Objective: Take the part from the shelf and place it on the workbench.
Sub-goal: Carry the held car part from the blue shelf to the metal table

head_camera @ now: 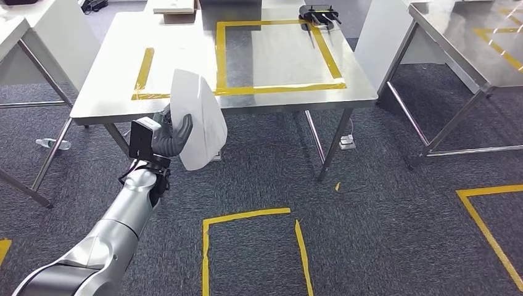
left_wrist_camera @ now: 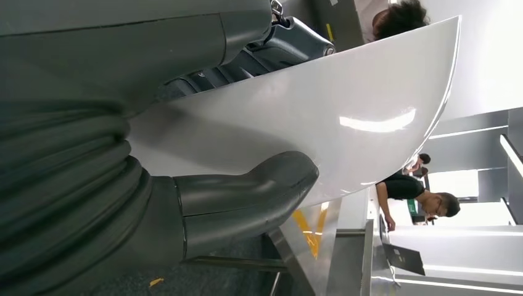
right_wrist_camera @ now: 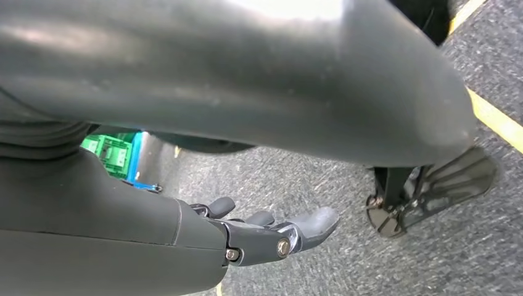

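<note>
Head view first: the left robot hand [head_camera: 171,134], dark grey at the end of a silver arm, grips a white, smooth, curved plastic part [head_camera: 198,120] and holds it in the air, upright, just in front of the near edge of a pale grey steel tabletop [head_camera: 111,80]. The part's upper end overlaps that edge as seen from here, while its lower end hangs over the grey carpet floor [head_camera: 382,216]. A square of yellow tape [head_camera: 279,89] is marked on the tabletop, with a shorter yellow strip to its left, and a small black device [head_camera: 319,12] sits at the square's far corner. More yellow tape outlines lie on the carpet, and a clear plastic bottle [head_camera: 53,144] lies on the floor under the neighbouring table at the left.

Left wrist view (turned on its side): the thick grey thumb [left_wrist_camera: 247,197] presses on the glossy face of the white part [left_wrist_camera: 345,111], and darker fingers [left_wrist_camera: 290,40] close on its opposite edge, so the part is clamped between them. People stand in the background, one in a black top [left_wrist_camera: 407,188].

Right wrist view: the right robot hand [right_wrist_camera: 271,231] hangs above the carpet with its fingers spread and slightly bent, holding nothing. A green crate [right_wrist_camera: 111,151] shows behind it.
</note>
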Robot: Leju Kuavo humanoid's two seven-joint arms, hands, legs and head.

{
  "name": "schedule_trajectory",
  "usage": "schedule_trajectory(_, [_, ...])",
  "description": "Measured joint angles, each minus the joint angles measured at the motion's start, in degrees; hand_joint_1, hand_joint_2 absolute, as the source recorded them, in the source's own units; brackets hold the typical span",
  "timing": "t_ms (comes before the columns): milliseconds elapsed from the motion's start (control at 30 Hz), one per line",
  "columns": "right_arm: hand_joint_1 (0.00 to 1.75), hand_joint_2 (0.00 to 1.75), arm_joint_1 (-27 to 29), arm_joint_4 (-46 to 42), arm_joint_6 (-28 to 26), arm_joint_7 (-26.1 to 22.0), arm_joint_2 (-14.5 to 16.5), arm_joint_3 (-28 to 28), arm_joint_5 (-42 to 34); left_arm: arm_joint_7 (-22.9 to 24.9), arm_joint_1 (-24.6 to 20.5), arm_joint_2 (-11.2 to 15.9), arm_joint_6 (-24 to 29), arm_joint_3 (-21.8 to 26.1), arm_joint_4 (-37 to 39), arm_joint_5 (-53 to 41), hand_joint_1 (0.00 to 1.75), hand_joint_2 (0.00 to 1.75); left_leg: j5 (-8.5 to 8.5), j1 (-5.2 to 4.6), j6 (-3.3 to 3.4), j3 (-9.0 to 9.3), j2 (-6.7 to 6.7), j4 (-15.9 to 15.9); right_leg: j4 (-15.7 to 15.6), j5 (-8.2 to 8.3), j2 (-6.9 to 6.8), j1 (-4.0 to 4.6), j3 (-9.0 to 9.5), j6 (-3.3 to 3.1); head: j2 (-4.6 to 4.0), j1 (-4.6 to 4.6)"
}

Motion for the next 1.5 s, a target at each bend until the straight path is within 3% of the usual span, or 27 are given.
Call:
schedule_trajectory(33, [0.0, 0.0, 0.04, 0.0, 0.04, 0.01, -0.01, 0.0, 0.08, 0.0, 0.02, 0.0, 0.0, 0.0, 0.03, 0.0, 1.75, 1.75, -0.27, -0.06, 0.0, 0.25, -0.02, 0.04, -0.58, 1.41, -0.02, 0.03, -0.42, -0.15, 0.01, 0.01])
schedule_trajectory(67, [0.0, 0.0, 0.07, 0.0, 0.08, 0.01, -0.01, 0.0, 0.14, 0.0, 0.02, 0.0, 0.01, 0.0, 0.04, 0.0, 1.75, 1.75, -0.56, -0.1, -0.04, 0.59, -0.04, 0.08, -3.28, 3.65, -0.04, 0.09, 0.29, -0.4, 0.01, 0.01])
schedule_trajectory(133, [0.0, 0.0, 0.06, -0.01, 0.14, 0.0, -0.04, 0.0, 0.22, -0.01, -0.07, -0.01, 0.02, 0.01, 0.02, 0.0, 1.75, 1.75, -1.25, -0.25, -0.36, 1.3, -0.06, 0.16, -11.43, 8.02, -0.3, 0.44, 3.61, -1.12, 0.01, 0.01])
schedule_trajectory(200, [0.0, 0.0, -0.06, -0.01, 0.19, -0.01, -0.08, 0.0, 0.25, -0.02, -0.17, -0.01, 0.02, 0.01, 0.03, 0.0, 1.75, 1.75, -1.82, -0.46, -0.93, 1.67, -0.07, 0.1, -15.97, 9.26, -0.54, 0.82, 5.71, -1.75, 0.0, 0.0])
schedule_trajectory(300, [0.0, 0.0, -0.15, -0.01, 0.34, 0.01, -0.06, 0.0, 0.22, -0.14, -0.22, -0.08, 0.02, 0.0, -0.08, 0.0, 1.75, 1.75, -2.28, -0.57, -1.94, 2.05, 0.0, -0.17, -16.65, 8.8, -0.37, 0.71, 6.24, -2.54, 0.0, 0.0])
schedule_trajectory(367, [0.0, 0.0, -0.13, -0.01, 0.4, 0.02, -0.04, 0.0, 0.2, -0.34, -0.34, -0.14, 0.02, 0.0, -0.2, 0.0, 1.75, 1.75, -3.68, -0.53, -2.63, 0.96, -0.02, 2.41, -17.08, 8.69, -0.3, 0.31, 6.87, -3.2, 0.01, -0.17])
schedule_trajectory(467, [0.0, 0.0, -0.15, -0.01, 0.46, -0.16, -0.02, 0.0, 0.07, -0.43, -0.22, -0.14, -0.01, 0.0, -0.08, -0.02, 1.75, 1.75, -7.78, -0.3, -3.29, -5.24, -0.04, 13.29, -17.16, 8.16, -0.22, 0.21, 7.55, -3.76, 0.0, -0.31])
schedule_trajectory(500, [0.0, 0.0, -0.14, 0.0, 0.51, -0.2, -0.02, 0.0, 0.01, -0.39, -0.1, -0.15, -0.03, 0.0, -0.01, -0.06, 1.75, 1.75, -7.93, -0.27, -3.39, -6.98, -0.04, 15.7, -17.14, 7.94, -0.14, 0.22, 7.76, -3.78, 0.0, -0.32])
schedule_trajectory(533, [0.0, 0.0, -0.11, 0.0, 0.57, -0.19, -0.01, -0.01, -0.03, -0.36, -0.03, -0.15, -0.06, 0.0, 0.05, -0.12, 1.75, 1.75, -6.92, -0.27, -3.4, -7.74, -0.04, 16.02, -17.1, 7.69, -0.04, 0.22, 8.02, -3.73, 0.0, -0.32])
schedule_trajectory(567, [0.0, 0.0, -0.08, 0.0, 0.64, -0.17, -0.01, -0.01, -0.06, -0.33, -0.06, -0.15, -0.08, 0.0, 0.08, -0.17, 1.75, 1.75, -4.87, -0.27, -3.33, -7.35, -0.04, 14.1, -17.05, 7.42, 0.06, 0.22, 8.36, -3.64, 0.0, -0.32])
schedule_trajectory(633, [0.0, 0.0, -0.05, 0.01, 0.78, -0.17, 0.02, -0.02, -0.09, -0.27, -0.35, -0.11, -0.13, 0.0, 0.1, -0.24, 1.75, 1.75, -0.08, -0.33, -2.86, -4.31, -0.07, 6.27, -16.92, 6.76, 0.24, 0.28, 9.12, -3.3, 0.0, -0.32])
schedule_trajectory(667, [0.0, 0.0, -0.07, 0.01, 0.84, -0.17, 0.02, -0.02, -0.11, -0.2, -0.56, -0.1, -0.19, 0.0, 0.1, -0.24, 1.75, 1.75, 1.22, -0.39, -2.51, -2.79, -0.09, 2.87, -16.83, 6.42, 0.32, 0.36, 9.33, -3.02, 0.0, -0.31])
schedule_trajectory(733, [0.0, 0.0, -0.12, 0.0, 0.91, -0.19, 0.03, -0.02, -0.12, -0.04, -0.87, -0.09, -0.35, 0.0, 0.04, -0.24, 1.75, 1.75, 1.44, -0.57, -1.68, -1.44, -0.17, -0.24, -16.55, 6.16, 0.4, 0.51, 9.44, -2.31, 0.01, -0.21])
schedule_trajectory(833, [0.0, 0.0, -0.07, 0.0, 1.0, -0.02, 0.01, -0.03, -0.1, 0.11, -1.19, -0.18, -0.42, 0.0, -0.12, -0.32, 1.75, 1.75, 0.96, -0.42, -0.45, -0.66, -0.29, -0.69, -14.91, 5.97, 0.3, 0.49, 9.1, -1.39, 0.0, -0.1])
schedule_trajectory(867, [0.0, 0.0, -0.08, 0.0, 1.08, 0.07, 0.01, -0.03, -0.09, 0.13, -1.4, -0.25, -0.4, 0.0, -0.15, -0.41, 1.75, 1.75, 0.83, -0.32, -0.16, -0.28, -0.31, -0.72, -13.23, 5.07, 0.22, 0.41, 8.25, -1.16, -0.01, -0.02])
schedule_trajectory(967, [0.0, 0.0, -0.14, 0.01, 1.36, 0.18, 0.01, -0.04, -0.04, 0.13, -1.86, -0.37, -0.2, 0.0, -0.14, -0.97, 1.75, 1.75, 0.3, -0.23, 0.2, 0.2, -0.31, -0.67, -3.32, 0.67, 0.02, 0.12, 2.48, -0.4, 0.0, 0.2])
schedule_trajectory(1000, [0.0, 0.0, -0.11, 0.0, 1.4, 0.2, 0.01, -0.04, -0.02, 0.13, -1.88, -0.39, -0.09, 0.0, -0.11, -1.19, 1.75, 1.75, 0.06, -0.22, 0.17, 0.34, -0.31, -0.6, -0.86, 0.06, -0.01, 0.03, 0.63, -0.2, 0.01, 0.2])
schedule_trajectory(1033, [0.0, 0.0, -0.07, 0.0, 1.41, 0.22, 0.01, -0.04, 0.03, 0.13, -1.89, -0.4, 0.04, 0.0, -0.11, -1.42, 1.75, 1.75, -0.22, -0.19, 0.08, 0.55, -0.31, -0.52, -0.24, 0.52, -0.06, -0.06, -0.34, -0.06, 0.0, 0.21])
schedule_trajectory(1067, [0.0, 0.0, -0.02, 0.0, 1.43, 0.24, 0.0, -0.04, 0.08, 0.14, -1.91, -0.41, 0.21, 0.0, -0.13, -1.65, 1.75, 1.75, -0.56, -0.14, -0.07, 0.88, -0.32, -0.43, -1.83, 2.16, -0.11, -0.17, -0.17, 0.0, 0.0, 0.21])
schedule_trajectory(1133, [0.0, 0.0, 0.06, 0.0, 1.44, 0.25, -0.01, -0.04, 0.16, 0.15, -2.05, -0.43, 0.57, 0.0, -0.24, -2.18, 1.75, 1.75, -1.43, 0.01, -0.6, 1.75, -0.29, -0.25, -9.29, 6.97, -0.33, -0.33, 2.64, 0.03, -0.01, 0.21])
schedule_trajectory(1200, [0.0, 0.0, 0.04, 0.01, 1.48, 0.1, 0.0, -0.04, 0.22, 0.25, -2.46, -0.42, 0.98, 0.0, -0.42, -2.78, 1.75, 1.75, -2.17, -0.03, -1.33, 2.28, -0.26, -0.18, -15.01, 8.7, -0.64, -0.11, 4.98, -0.53, 0.0, 0.28])
schedule_trajectory(1333, [0.0, 0.0, 0.12, 0.02, 1.57, -0.15, 0.08, -0.04, 0.37, 0.66, -3.39, -0.29, 1.6, -0.01, -1.03, -4.28, 1.75, 1.75, -2.53, -0.15, -2.78, 2.53, -0.26, 0.86, -16.2, 8.08, -0.53, 0.04, 6.38, -2.6, 0.0, 0.28])
schedule_trajectory(1400, [0.0, 0.0, 0.14, 0.02, 1.58, -0.18, 0.08, -0.04, 0.46, 0.99, -4.31, -0.09, 1.96, -0.03, -1.46, -5.19, 1.75, 1.75, -3.55, -0.06, -3.09, 0.04, -0.22, 5.26, -16.3, 7.64, -0.42, 0.02, 7.26, -3.35, 0.0, 0.14])
schedule_trajectory(1500, [0.0, 0.0, 0.12, 0.02, 1.65, -0.19, 0.09, -0.04, 0.56, 1.81, -5.55, 0.27, 2.1, -0.08, -1.9, -6.06, 1.75, 1.75, -7.21, -0.07, -3.28, -6.68, -0.21, 15.21, -16.3, 6.58, -0.28, 0.25, 8.33, -3.94, 0.0, 0.05])
